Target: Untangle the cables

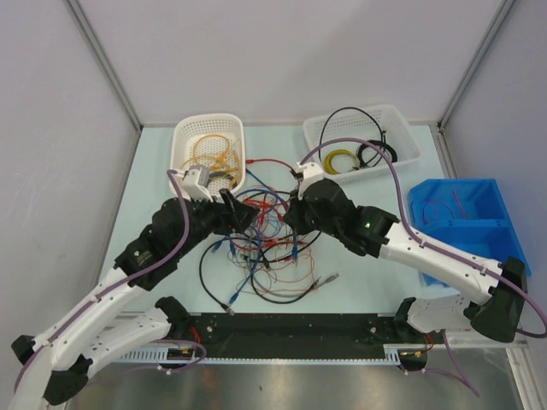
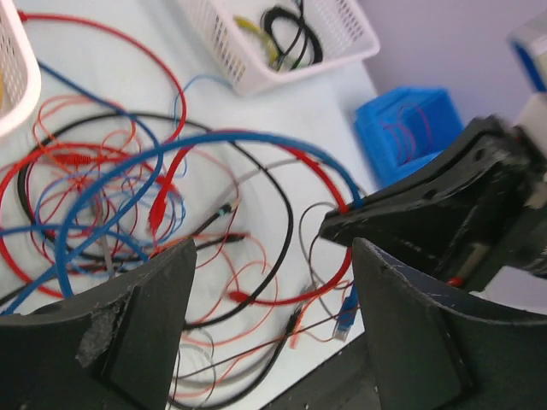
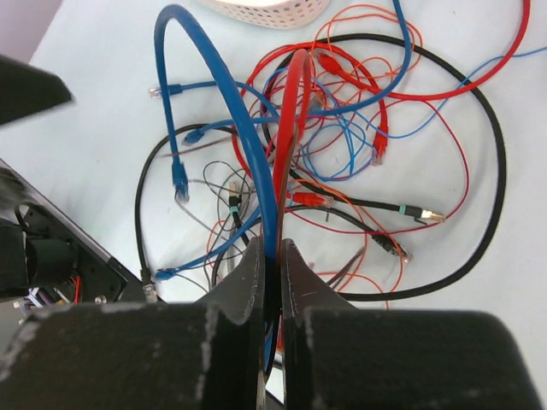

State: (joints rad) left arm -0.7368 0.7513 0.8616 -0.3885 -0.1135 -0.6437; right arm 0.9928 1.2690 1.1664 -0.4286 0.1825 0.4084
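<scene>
You had the cables (image 1: 265,239) heaped mid-surface between the two arms: thin, limp wires in red, blue, orange and black, looped through one another, several ending in small clear plugs or red clips. One thicker black loop ringed the heap's near side. Out of it rose a smooth, round blue cable (image 3: 248,145) in a tall arch, with a red cable (image 3: 291,111) arching just beside it.

The pale, matte surface (image 1: 359,273) lay bare near the heap's right side and along the near edge. A white lattice basket (image 1: 179,145) holding orange coils sat at the far left, close to the tangle. A second white basket (image 1: 376,173) with black and yellow coils sat at the far right, and a blue bin (image 1: 504,231) stood well apart by the right edge.

Your right fingers (image 3: 256,273) were pressed together on the blue cable. The red one ran down to the same gap, and you could not tell if it was clamped too. Your left fingers (image 2: 171,282) stood spread wide above the tangle, facing the right ones.
</scene>
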